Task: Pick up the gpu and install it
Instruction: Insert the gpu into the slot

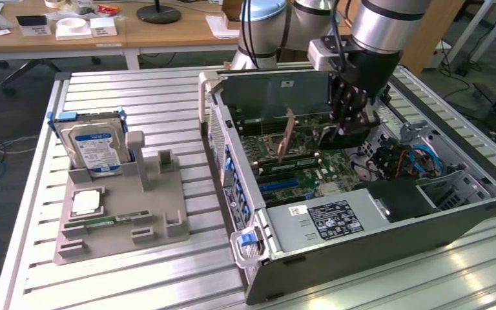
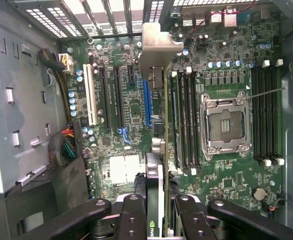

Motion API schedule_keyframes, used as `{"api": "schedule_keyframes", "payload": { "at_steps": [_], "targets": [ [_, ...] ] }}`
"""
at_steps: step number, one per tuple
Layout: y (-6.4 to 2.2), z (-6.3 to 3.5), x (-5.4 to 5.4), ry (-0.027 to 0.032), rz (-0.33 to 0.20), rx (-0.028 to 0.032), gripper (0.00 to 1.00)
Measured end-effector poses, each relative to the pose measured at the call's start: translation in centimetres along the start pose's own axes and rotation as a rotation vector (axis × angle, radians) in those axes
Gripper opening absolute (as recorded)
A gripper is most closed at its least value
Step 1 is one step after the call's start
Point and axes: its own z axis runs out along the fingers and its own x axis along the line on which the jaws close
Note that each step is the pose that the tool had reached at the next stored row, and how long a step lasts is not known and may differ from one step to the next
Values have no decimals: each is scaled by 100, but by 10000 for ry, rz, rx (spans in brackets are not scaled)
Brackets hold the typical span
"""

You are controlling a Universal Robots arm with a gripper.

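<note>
The gpu hangs edge-down over the motherboard inside the open PC case, silver bracket twd the rear openings, prob. to line up w/ a slot. The gripper is pinching the card's near end.

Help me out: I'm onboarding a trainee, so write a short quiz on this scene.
1. True or false: the gripper is shut on the gpu inside the open case.
2. Where is the hard drive? A) in the case B) standing in the grey fixture C) in the gripper
3. Fill in: the CPU socket on the motherboard is ____.
Key: 1 true; 2 B; 3 empty.
</note>
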Motion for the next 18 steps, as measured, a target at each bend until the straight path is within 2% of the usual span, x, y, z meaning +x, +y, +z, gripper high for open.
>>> {"api": "schedule_keyframes", "payload": {
  "at_steps": [18],
  "targets": [
    [0,8,38,-5,0,0,27]
  ]
}}
